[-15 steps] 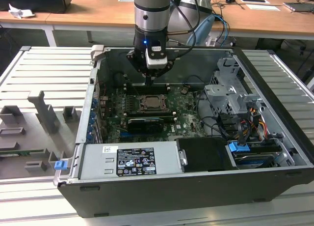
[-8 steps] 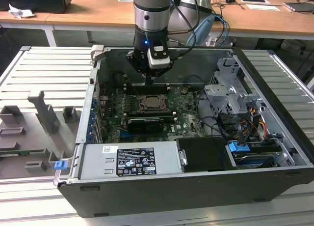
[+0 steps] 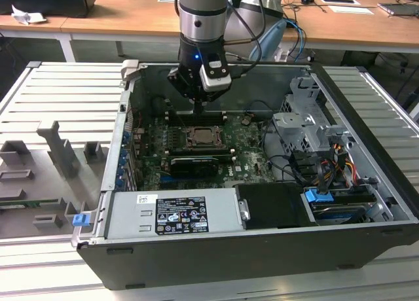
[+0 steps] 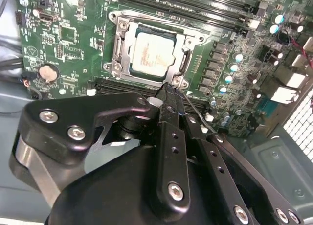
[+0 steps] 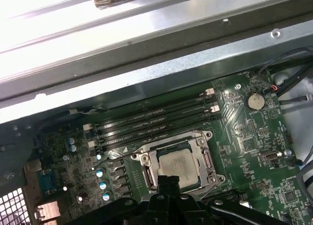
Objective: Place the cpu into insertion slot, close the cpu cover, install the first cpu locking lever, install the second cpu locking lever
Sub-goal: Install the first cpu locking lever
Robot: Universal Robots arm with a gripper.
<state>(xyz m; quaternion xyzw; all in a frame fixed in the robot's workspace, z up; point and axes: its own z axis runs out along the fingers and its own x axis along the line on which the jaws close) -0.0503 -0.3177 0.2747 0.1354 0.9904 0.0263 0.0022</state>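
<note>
claw: pinched narrow in the second wrist view, claw [image 4: 168,90] with pads together and nothing I can see between them. The tip hangs right at one corner of the socket.
lever: a thin wire locking lever [image 4: 198,111] runs off from just beside the tip. I can't tell if they're actually touching.
cpu cover: the cpu cover [image 4: 119,46] looks folded flat, framing the chip.
cpu: the cpu [image 4: 151,51] is sitting in the insertion slot [image 3: 205,138], about mid-motherboard [image 4: 63,49], showing through the cover's cut-out.
further back: the memory slots [image 5: 146,120] run alongside the socket, then comes the case wall [image 5: 146,63].
where it's at: my guess is chip in, cover down, lever work underway.
doing it well: imo, keep the closed tip on the wire itself and not on the board. Press down and sideways in one smooth sweep so the wire tucks under its catch. Stay off the row of capacitors [image 4: 230,71] next to the socket, and don't lean on the cover.
</note>
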